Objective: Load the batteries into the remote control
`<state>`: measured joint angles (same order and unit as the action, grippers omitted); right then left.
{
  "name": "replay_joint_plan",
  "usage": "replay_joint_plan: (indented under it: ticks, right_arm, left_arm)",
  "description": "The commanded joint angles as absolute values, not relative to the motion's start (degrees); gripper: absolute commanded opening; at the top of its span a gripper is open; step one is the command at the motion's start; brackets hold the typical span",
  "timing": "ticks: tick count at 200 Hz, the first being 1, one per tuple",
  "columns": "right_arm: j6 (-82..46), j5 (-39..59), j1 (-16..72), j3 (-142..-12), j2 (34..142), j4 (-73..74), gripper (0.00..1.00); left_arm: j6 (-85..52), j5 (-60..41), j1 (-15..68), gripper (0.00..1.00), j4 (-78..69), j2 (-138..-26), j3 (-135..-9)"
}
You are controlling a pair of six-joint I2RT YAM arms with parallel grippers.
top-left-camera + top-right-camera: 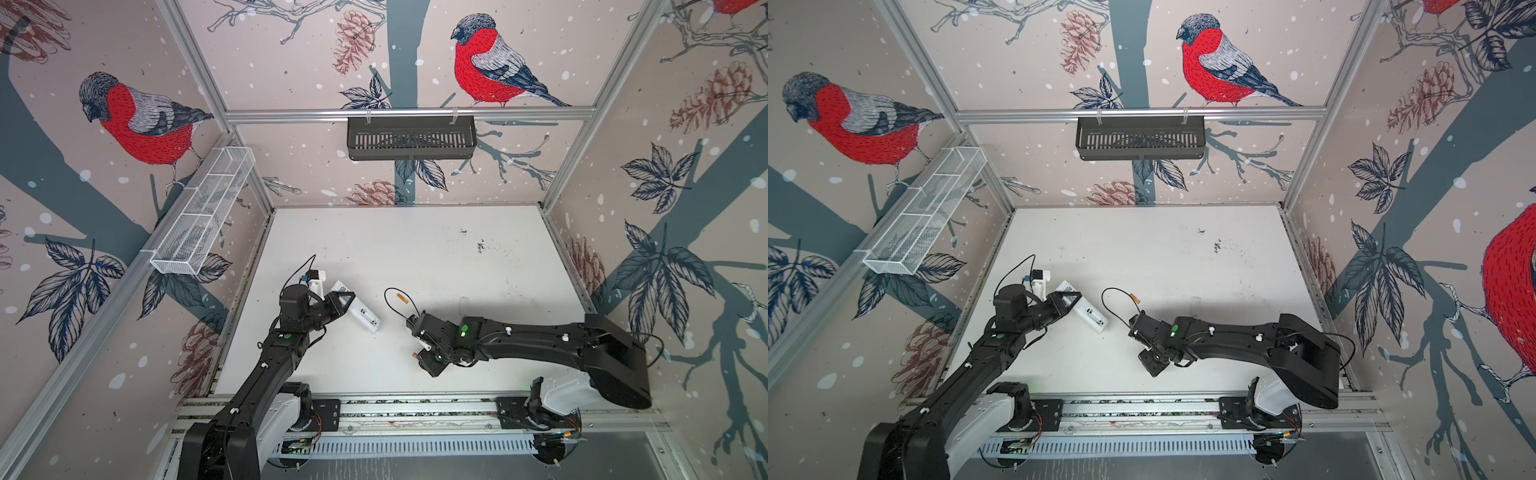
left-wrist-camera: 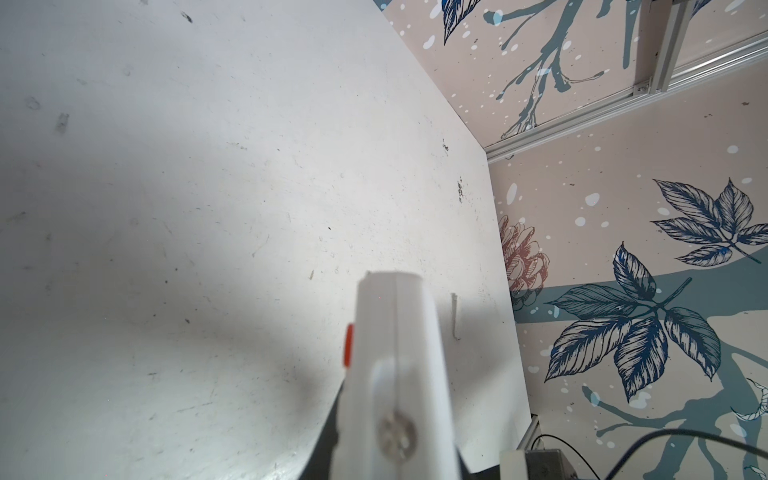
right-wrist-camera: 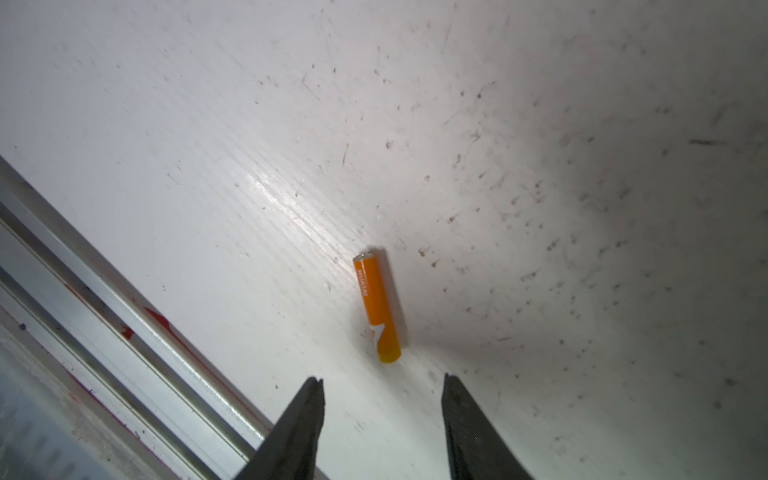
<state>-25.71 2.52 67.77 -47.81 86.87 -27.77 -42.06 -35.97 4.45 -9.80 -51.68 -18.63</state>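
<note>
Right jaws: released, standing apart, nothing between them. In the right wrist view both dark fingertips (image 3: 309, 395) sit low over the tabletop (image 3: 187, 124). The near battery (image 3: 377, 306) lies flat just beyond them.

Key relation: the near battery is ahead of the gap and roughly centred on it. Its long axis runs nearly along the reach direction, slightly skewed. The jaws would therefore close across its thin width, not its length. Its closer end is short of the fingertips, so it is not yet bracketed.

Judgement: the coming move is a short advance along that axis, then a close. The round body may roll sideways if one finger touches first.

In a top view the near battery (image 1: 414, 355) is an orange speck just beside the right arm (image 1: 519, 336) at its wrist end. The far battery (image 1: 402, 297) lies apart, further in on the tabletop, between the two arms and by a black cable loop (image 1: 388, 301).

Left jaws: clenched on the remote control (image 1: 365, 318), which is held slanted at the left side. What looks like the open battery bay faces up. In the left wrist view its white body (image 2: 395, 332) projects out of the grip. Cannot tell whether its far end rests on the tabletop.

Nearer arm for the pick: right. The left is occupied.
</note>
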Motion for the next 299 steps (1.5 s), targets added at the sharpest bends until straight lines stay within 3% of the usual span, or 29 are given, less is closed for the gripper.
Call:
replay_joint_plan:
  ticks: [1,116,172,180,232,299]
  right_arm:
    - [-26.4,0.6,68.3,-48.9,88.9,-27.0,0.47]
    - [-24.0,-1.2,68.1,-53.6,96.2,-27.0,0.17]
    - [-8.2,-2.1,72.8,-52.1,96.4,-22.1,0.11]
    - [-5.7,-2.8,73.5,-51.8,96.3,-21.5,0.06]
    - [1.4,-13.5,75.3,-53.7,98.7,-22.7,0.04]
    - [-12.0,-3.2,61.3,-53.4,94.7,-24.9,0.03]
  left_arm:
    - [-41.3,-36.2,4.3,0.0,-10.9,-50.9,-18.5]
    - [-41.4,-36.1,4.3,0.0,-12.0,-51.1,-18.2]
    - [-41.2,-35.7,4.3,0.0,-11.4,-50.2,-18.4]
    - [-41.1,-35.5,4.3,0.0,-11.2,-49.9,-18.5]
    - [-41.0,-35.6,4.3,0.0,-11.0,-50.0,-18.7]
    - [-40.9,-35.5,4.2,0.0,-10.8,-49.7,-18.7]
